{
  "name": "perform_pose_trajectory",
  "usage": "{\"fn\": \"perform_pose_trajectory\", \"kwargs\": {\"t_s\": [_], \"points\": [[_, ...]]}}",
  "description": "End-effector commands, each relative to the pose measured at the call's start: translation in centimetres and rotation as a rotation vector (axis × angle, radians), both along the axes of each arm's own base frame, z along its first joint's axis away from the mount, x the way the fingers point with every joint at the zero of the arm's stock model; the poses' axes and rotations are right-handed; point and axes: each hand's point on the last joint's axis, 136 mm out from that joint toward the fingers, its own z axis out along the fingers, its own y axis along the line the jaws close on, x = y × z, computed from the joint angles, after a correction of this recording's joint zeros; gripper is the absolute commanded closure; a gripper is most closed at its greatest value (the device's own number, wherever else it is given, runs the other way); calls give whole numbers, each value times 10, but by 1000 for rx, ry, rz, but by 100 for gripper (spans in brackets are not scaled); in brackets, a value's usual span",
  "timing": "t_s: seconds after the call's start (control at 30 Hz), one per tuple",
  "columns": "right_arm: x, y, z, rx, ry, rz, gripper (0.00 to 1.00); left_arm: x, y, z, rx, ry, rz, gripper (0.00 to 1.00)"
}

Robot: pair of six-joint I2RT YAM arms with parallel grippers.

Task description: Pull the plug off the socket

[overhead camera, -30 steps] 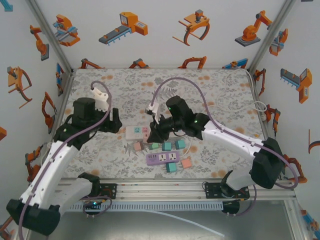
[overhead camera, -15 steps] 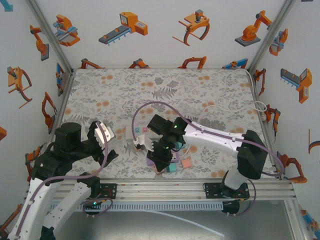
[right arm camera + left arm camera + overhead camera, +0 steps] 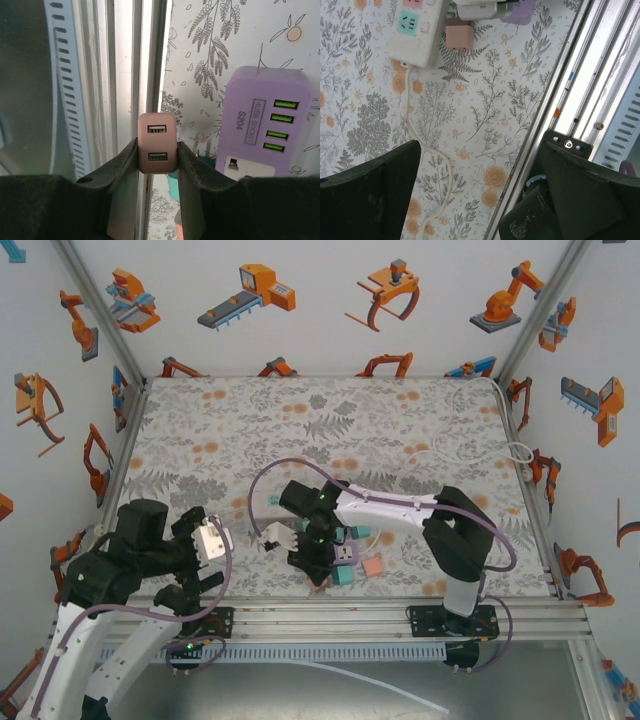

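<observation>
Right hand (image 3: 157, 156) clamped on pink plug (image 3: 157, 141), purple socket strip (image 3: 265, 120) just beside

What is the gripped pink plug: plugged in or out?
Out: the right end effector holds the pink plug clear of the purple power strip.

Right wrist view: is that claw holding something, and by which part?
Yes: the right gripper pinches a small pink USB plug by its two opposite sides, ports facing the camera. The left gripper is open and holds nothing.
</observation>
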Motion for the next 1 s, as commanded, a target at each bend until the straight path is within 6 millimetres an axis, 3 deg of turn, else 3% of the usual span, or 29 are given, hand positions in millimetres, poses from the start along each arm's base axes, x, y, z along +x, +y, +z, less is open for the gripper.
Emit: {"fn": "perform_pose_trajectory", "kwargs": {"t_s": [0.0, 0.37, 0.97], "points": [[6, 10, -1, 25, -42, 37, 88, -6, 0, -11, 27, 24, -39, 3], [22, 22, -21, 14, -102, 34, 75, 0, 1, -14, 28, 21, -7, 3], [32, 37, -26, 55, -135, 18, 61, 4, 2, -14, 1, 5, 29, 3]]}}
